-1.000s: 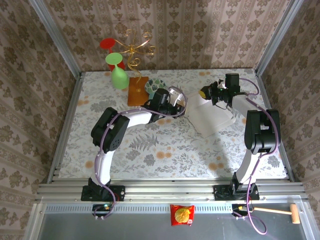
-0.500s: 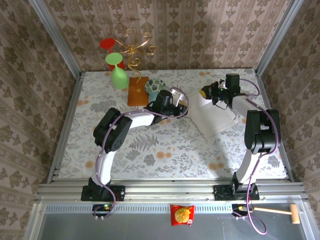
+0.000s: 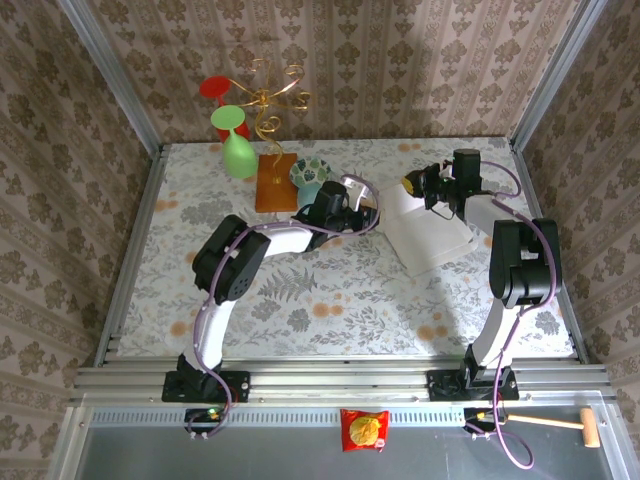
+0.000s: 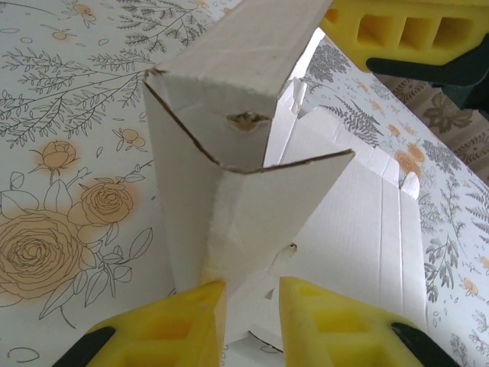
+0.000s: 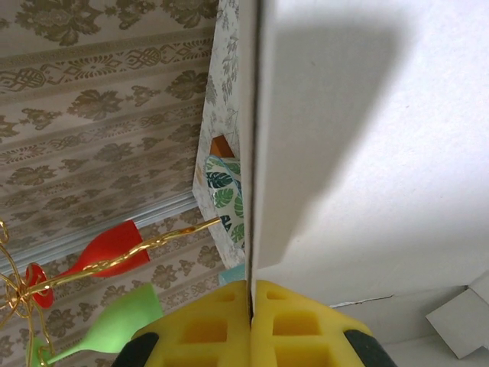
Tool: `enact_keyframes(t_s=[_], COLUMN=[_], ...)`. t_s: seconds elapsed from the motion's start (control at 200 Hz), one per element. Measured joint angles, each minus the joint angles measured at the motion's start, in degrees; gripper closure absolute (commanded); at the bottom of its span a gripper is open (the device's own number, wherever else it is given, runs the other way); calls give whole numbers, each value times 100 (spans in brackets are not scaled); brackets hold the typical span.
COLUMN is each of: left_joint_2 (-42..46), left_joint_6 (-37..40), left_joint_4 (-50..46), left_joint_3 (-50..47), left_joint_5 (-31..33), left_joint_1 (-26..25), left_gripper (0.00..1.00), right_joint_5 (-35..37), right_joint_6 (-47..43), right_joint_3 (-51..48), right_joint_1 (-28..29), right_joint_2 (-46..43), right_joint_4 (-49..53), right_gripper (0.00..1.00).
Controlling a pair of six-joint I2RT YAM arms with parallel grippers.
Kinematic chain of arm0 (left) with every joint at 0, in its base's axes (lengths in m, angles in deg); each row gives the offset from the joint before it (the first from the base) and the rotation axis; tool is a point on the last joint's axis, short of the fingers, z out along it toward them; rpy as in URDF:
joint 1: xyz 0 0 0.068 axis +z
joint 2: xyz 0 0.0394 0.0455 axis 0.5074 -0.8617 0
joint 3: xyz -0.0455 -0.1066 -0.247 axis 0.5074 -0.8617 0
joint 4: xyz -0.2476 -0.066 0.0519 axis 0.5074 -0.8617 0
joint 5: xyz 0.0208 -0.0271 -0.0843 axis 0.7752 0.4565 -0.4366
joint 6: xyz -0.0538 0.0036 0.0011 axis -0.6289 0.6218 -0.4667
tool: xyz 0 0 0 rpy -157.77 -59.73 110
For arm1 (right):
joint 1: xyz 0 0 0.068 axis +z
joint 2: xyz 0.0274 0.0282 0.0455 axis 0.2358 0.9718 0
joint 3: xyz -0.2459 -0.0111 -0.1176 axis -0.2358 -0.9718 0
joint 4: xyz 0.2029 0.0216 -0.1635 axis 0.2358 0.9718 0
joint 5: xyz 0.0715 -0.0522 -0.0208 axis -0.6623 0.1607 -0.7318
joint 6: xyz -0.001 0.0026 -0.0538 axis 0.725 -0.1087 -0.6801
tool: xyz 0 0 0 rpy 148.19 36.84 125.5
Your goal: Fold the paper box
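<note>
A pale grey-white cardboard box blank with flaps [image 3: 428, 238] lies on the floral-patterned worktop [image 3: 300, 300], right of centre, between my two arms. My left yellow fingers [image 4: 179, 329] are clamped on a raised, folded flap at its left side. My right yellow fingers [image 5: 210, 329] are pinched tight on a thin upright panel at its far edge.

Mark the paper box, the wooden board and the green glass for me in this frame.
paper box [image 3: 430, 240], top external view, on its flat white panel.
wooden board [image 3: 275, 185], top external view, on its brown middle.
green glass [image 3: 238, 158], top external view, on its wide bowl.
</note>
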Motion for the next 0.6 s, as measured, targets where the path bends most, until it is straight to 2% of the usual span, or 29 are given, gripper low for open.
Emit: enact_keyframes(t_s=[0.3, 0.6], left_joint_2=[-96, -96], left_joint_6=[-299, -409], left_joint_4=[26, 42], left_joint_3=[133, 168], left_joint_5=[15, 109], left_joint_1=[2, 87], left_gripper=[75, 75], right_joint_5=[192, 387], right_joint_6=[391, 444], right_joint_3=[-140, 225], right_joint_1=[-13, 2], right_joint_2=[-66, -365], right_joint_4=[-164, 896], right_gripper=[100, 100])
